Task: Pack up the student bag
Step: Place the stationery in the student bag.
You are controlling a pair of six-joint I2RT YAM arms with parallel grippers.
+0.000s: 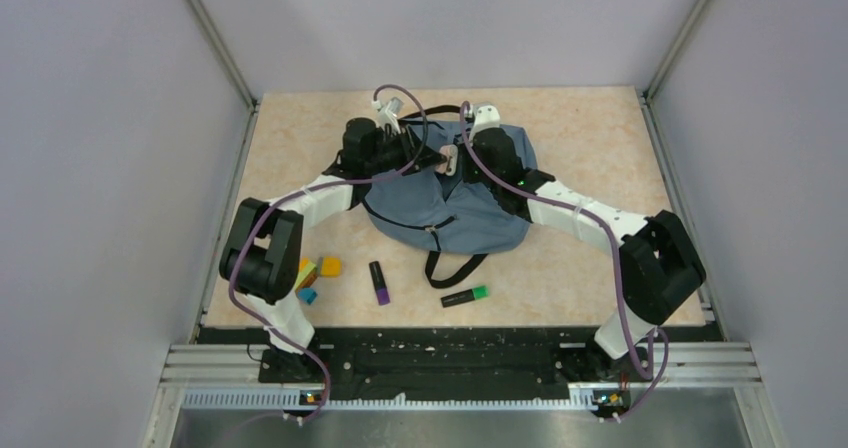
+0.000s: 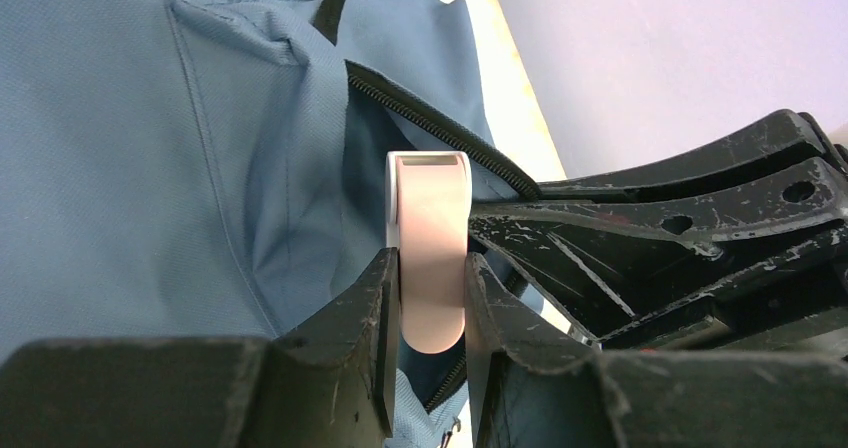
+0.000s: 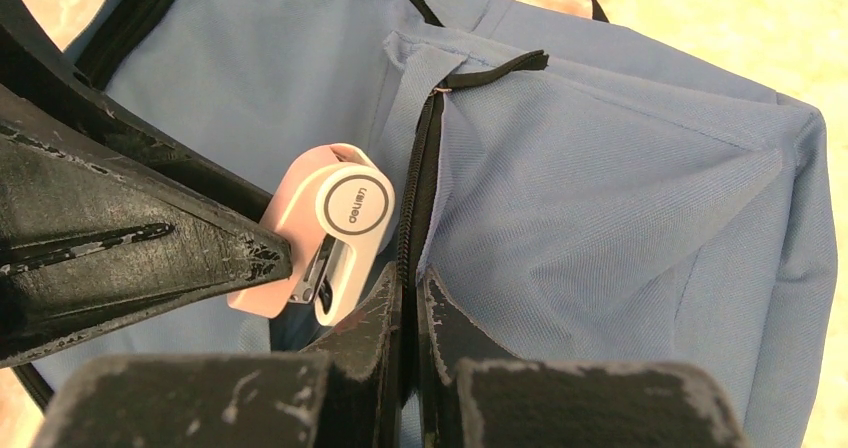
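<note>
The slate-blue student bag [image 1: 455,213] lies at the middle of the table, its zipper opening at the far end. My left gripper [image 1: 438,157] is shut on a pink and white stapler [image 2: 430,228] and holds it over the bag's open zipper [image 2: 440,133]. My right gripper [image 3: 410,303] is shut on the bag's zipper edge [image 3: 418,178], right beside the stapler [image 3: 335,228]. The left gripper's black fingers [image 3: 150,238] show at the left of the right wrist view. The bag fabric fills the left wrist view [image 2: 150,148] and the right wrist view [image 3: 620,218].
On the table in front of the bag lie a purple highlighter [image 1: 379,282], a green-capped marker [image 1: 465,296] and small orange, yellow and blue pieces [image 1: 318,270] by the left arm. A black strap loop [image 1: 452,268] trails from the bag's near side.
</note>
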